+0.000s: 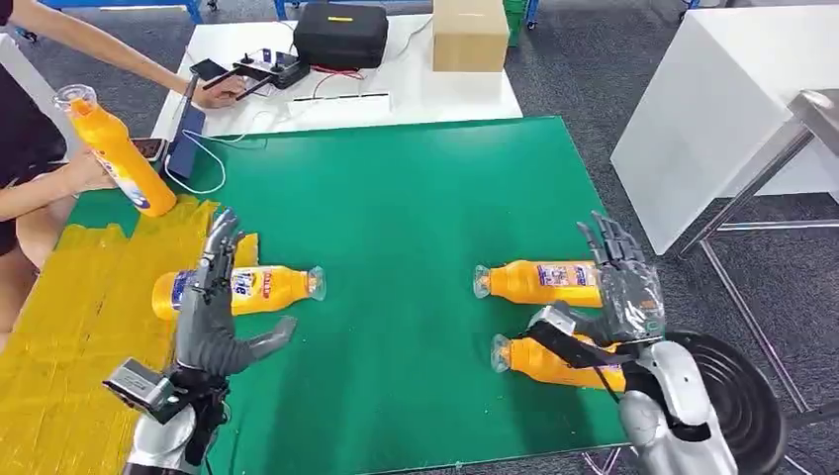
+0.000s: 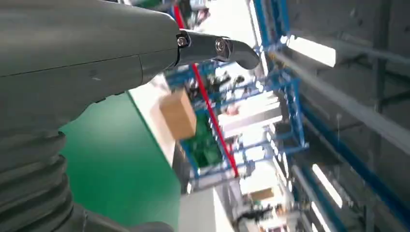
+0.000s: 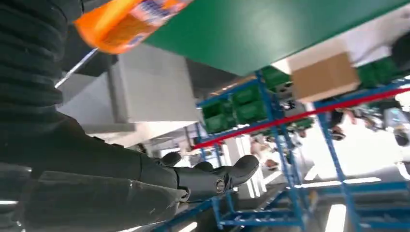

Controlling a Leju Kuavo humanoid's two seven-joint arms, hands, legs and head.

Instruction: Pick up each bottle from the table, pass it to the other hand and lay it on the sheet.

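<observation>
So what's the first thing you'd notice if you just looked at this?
The bright orange bottles on the green table: one lies by the robot's open left hand, and two lie on the right, one beyond the open right hand and one under it. Another orange bottle stands at the far left by the yellow sheet, in front of a person's hand.

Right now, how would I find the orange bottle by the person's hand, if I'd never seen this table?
Start at the big green table and go to its far left corner beside the yellow sheet. There the orange bottle stands in front of a person's hand. It is the one standing upright; the other three bottles lie flat.
</observation>
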